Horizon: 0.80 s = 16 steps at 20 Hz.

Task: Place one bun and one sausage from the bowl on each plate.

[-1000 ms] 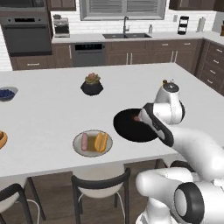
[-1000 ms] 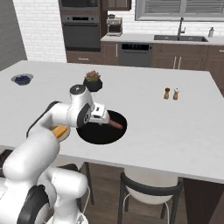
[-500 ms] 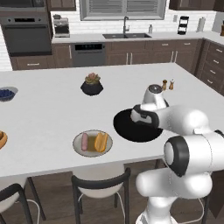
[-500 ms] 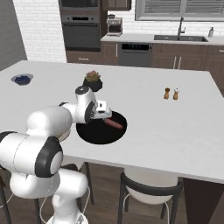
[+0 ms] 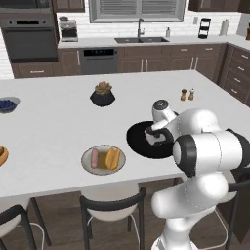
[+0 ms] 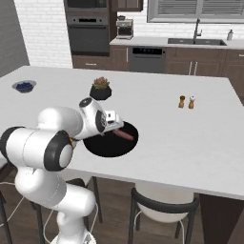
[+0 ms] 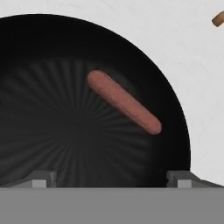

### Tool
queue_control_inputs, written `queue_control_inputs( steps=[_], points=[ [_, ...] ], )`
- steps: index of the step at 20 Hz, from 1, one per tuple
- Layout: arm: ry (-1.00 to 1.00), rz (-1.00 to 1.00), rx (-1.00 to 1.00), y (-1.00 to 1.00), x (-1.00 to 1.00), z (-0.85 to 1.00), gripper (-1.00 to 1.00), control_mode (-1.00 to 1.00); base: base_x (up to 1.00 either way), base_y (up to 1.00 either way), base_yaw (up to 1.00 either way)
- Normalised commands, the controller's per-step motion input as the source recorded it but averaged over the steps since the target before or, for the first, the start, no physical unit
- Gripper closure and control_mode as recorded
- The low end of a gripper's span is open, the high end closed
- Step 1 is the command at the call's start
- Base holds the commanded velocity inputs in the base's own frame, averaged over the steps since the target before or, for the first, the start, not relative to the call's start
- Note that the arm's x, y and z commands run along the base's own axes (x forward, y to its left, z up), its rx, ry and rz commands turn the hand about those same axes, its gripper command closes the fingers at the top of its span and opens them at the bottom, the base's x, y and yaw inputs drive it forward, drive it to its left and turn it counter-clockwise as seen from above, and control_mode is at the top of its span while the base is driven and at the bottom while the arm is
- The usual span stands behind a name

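Landmark: the black bowl [image 5: 146, 141] on the white surface [image 5: 58, 132].
Jaws: spread wide and holding nothing; the gripper [image 7: 111, 177] hangs over the bowl, its fingertips [image 7: 41, 178] apart above the dark floor.
Sausage [image 7: 124, 102]: lies alone inside the bowl, slanted, free of the jaws.
Grey plate [image 5: 103, 159]: beside the bowl, carrying a sausage and a bun.
Plant pot [image 5: 102, 95]: beyond the bowl.
Shakers [image 6: 186, 102]: well apart from the bowl.

Glossy white rounded arm [image 5: 205, 146] segments meet at dark grey joint rings, ending in dark fingers [image 7: 43, 178].
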Motion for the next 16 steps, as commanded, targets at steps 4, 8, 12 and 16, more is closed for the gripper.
queue_control_inputs(
  steps=[4, 8, 12, 16],
  points=[
    [0.06, 0.0, -0.08, -0.13, 0.0, -0.04, -1.0, -1.0, 0.0, 0.0, 0.0],
    [0.09, 0.0, -0.03, 0.0, 0.0, -0.06, -1.0, -1.0, 0.0, 0.0, 0.0],
    [0.05, 0.14, 0.0, 0.0, 0.05, -0.02, -1.0, -1.0, 0.0, 0.0, 0.0],
    [0.0, 0.24, 0.0, -0.15, 0.08, 0.0, -1.0, -1.0, 0.0, 0.0, 0.0]
  ],
)
